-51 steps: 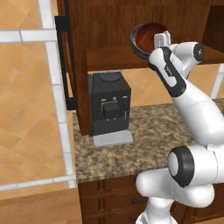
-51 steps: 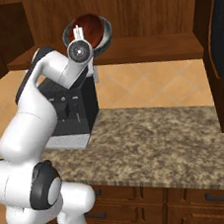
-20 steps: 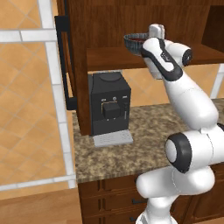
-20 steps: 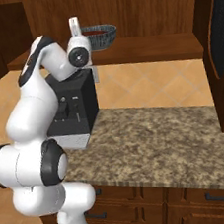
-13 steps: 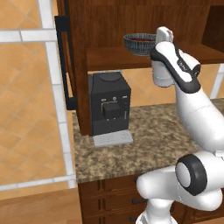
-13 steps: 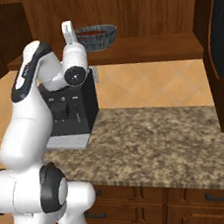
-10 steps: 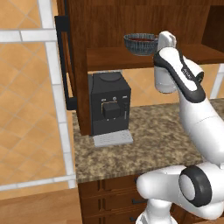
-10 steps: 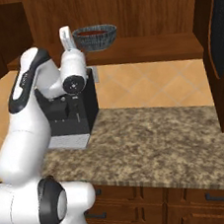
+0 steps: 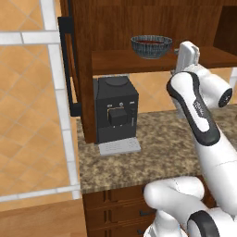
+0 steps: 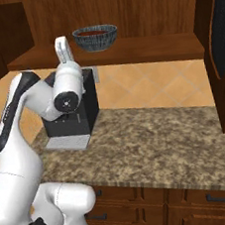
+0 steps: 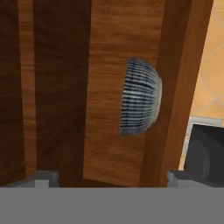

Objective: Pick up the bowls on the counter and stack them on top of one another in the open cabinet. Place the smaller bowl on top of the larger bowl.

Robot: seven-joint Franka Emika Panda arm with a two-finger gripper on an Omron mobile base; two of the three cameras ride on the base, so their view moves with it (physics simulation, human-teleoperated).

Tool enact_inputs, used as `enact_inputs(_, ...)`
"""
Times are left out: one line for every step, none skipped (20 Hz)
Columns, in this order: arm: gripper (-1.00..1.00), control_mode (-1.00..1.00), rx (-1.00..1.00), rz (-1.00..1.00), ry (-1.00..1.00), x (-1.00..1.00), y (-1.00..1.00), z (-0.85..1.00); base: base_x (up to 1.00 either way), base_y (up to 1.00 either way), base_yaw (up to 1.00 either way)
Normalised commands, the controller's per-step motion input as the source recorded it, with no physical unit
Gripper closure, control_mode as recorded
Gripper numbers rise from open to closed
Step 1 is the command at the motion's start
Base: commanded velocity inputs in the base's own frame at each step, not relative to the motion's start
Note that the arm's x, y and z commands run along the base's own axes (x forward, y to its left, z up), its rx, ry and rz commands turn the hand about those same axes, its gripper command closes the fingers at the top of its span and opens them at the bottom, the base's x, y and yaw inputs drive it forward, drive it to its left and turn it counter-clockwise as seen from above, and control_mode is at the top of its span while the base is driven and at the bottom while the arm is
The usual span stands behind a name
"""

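**Hand empty, clear of the stacked bowls**

The hand points forward just beside the shelf edge of the open cabinet, its fingers spread wide in the hand view and nothing between them: released. The larger bowl sits upright on the plank shelf, with the reddish rim of the smaller bowl showing inside it, so the stack looks finished and set well back from the edge, where it is unlikely to slip off. In the hand view the grey ribbed wall appears sideways because the wrist is rolled. The arm is folded at the elbow, forearm raised over the surface, beside the black coffee machine.
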Motion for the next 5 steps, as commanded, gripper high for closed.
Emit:
enact_inputs(-1.00, -1.00, 0.00, 0.05, 0.29, -1.00, -0.41, 0.49, 0.00, 0.00, 0.00)
enact_inputs(-1.00, -1.00, -0.08, 0.00, 0.25, -1.00, -0.02, 0.27, 0.00, 0.00, 0.00)
enact_inputs(-1.00, -1.00, -0.14, 0.00, 0.25, -1.00, 0.00, 0.26, 0.00, 0.00, 0.00)
enact_inputs(-1.00, -1.00, -0.16, 0.00, 0.30, -1.00, 0.00, 0.22, 0.00, 0.00, 0.00)
enact_inputs(-1.00, -1.00, -0.20, 0.00, 0.46, -0.98, 0.00, 0.03, 0.00, 0.00, 0.00)
